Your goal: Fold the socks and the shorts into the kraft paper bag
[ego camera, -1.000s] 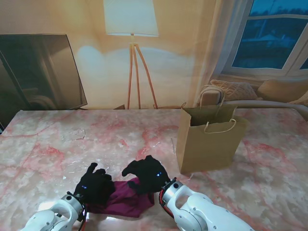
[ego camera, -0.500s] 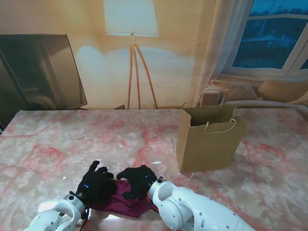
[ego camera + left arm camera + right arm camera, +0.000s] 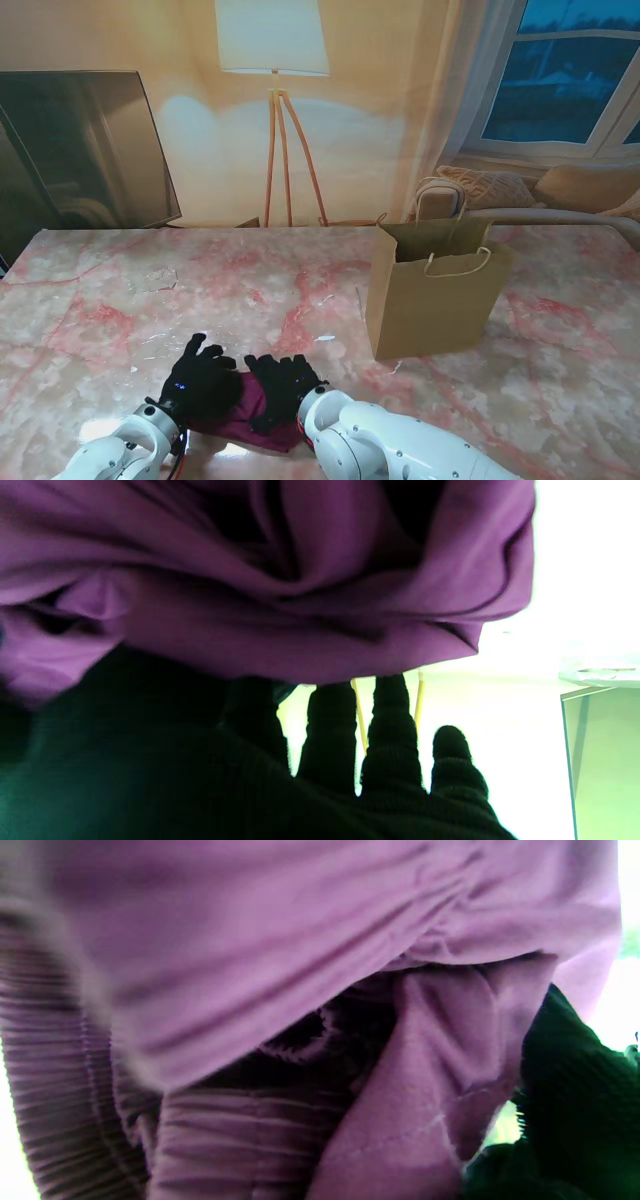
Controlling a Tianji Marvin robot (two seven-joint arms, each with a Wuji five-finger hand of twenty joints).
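Nothing is bagged yet: both the left robot hand and right robot hand press fingers-spread on the shorts, lower left; kraft paper bag waits right of centre, socks unseen.

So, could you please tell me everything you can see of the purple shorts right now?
The shorts are a plum-purple, soft-looking cloth bundle lying on the marble table at its near edge, left of the kraft paper bag and apart from it. They are bunched into loose folds, not flat. The right wrist view shows a ribbed band, likely the waistband. Both gloved hands rest on them: the left hand on the left side, the right hand on top. Whether either hand grips the cloth cannot be told.
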